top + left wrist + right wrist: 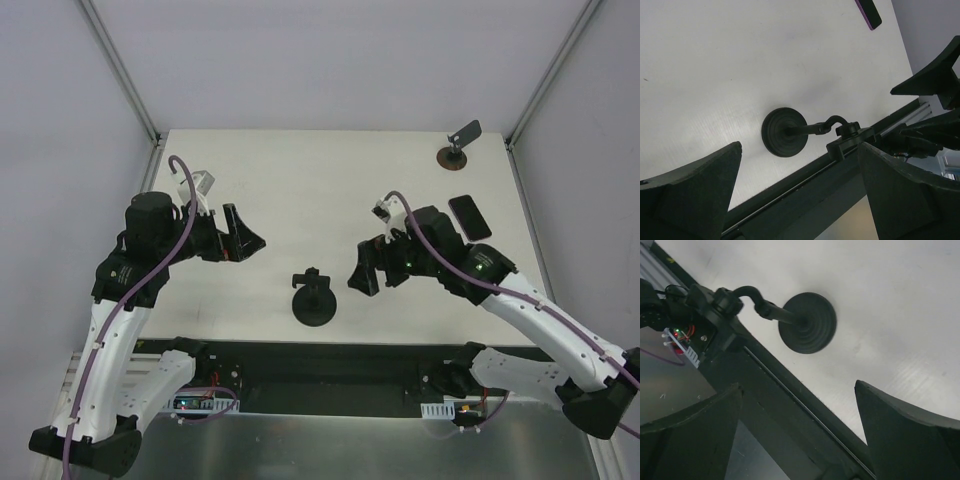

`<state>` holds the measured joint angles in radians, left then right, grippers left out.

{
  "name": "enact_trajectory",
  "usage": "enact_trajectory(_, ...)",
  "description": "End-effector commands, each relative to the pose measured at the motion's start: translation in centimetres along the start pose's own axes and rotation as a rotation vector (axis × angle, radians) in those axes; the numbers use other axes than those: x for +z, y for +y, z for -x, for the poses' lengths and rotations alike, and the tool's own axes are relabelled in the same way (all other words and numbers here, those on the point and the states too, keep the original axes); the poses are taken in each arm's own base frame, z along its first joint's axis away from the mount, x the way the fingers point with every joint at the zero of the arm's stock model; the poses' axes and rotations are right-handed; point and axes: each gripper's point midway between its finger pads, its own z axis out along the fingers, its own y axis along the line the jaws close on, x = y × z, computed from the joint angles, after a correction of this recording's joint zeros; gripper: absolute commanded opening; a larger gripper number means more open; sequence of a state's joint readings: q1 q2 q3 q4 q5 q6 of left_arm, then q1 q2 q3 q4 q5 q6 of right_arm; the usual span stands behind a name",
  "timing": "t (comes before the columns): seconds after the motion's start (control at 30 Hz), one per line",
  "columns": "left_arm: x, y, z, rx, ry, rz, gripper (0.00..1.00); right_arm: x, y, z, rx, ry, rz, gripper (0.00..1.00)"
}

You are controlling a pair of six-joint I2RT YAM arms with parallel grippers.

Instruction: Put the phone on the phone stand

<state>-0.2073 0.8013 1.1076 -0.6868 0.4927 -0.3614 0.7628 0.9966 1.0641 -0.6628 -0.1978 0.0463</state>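
Soft, even overhead light keeps the matte white tabletop [300, 180] bright; only faint diffuse shadows surround the all-black disc-based phone stand [314, 298]; wrist views are greyer, their near foreground blurred

My fingers [690, 200]: matt black plastic, faintly grainy face. Phone stand [785, 132]: matt black plastic, with fine concentric ridges on its disc base. Bench [740, 60]: white, matt, fine linear texture, a few faint scuffs.

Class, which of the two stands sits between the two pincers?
The all-black disc-based stand near the front edge; the brown-based stand sits in the far right corner.
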Motion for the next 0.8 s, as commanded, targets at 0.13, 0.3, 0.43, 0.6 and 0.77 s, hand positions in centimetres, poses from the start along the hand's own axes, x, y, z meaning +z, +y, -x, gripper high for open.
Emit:
enact_trajectory(0.13, -0.3, -0.5, -0.9, 0.006, -0.003, -0.050, 0.98, 3.4, 7.8, 3.8, 0.123, -0.151, 0.299, 0.94)
enact_trajectory(0.3, -0.4, -1.0, -1.4, -0.014, 0.009, -0.080, 0.97, 5.3, 7.5, 2.7, 0.238, -0.123, 0.252, 0.83)
enact_trajectory(0.43, -0.6, -1.1, -1.8, -0.021, 0.001, -0.088, 0.98, 5.6, 7.2, 1.7, 0.307, -0.137, 0.260, 0.81)
enact_trajectory(0.6, -0.4, -1.2, -1.9, -0.042, 0.002, -0.101, 0.97, 6.1, 8.3, 1.6, 0.381, -0.148, 0.341, 0.72)
enact_trajectory(0.77, -0.2, -1.4, -2.3, -0.069, 0.002, -0.128, 0.97, 6.9, 8.8, 1.9, 0.429, -0.140, 0.364, 0.71)
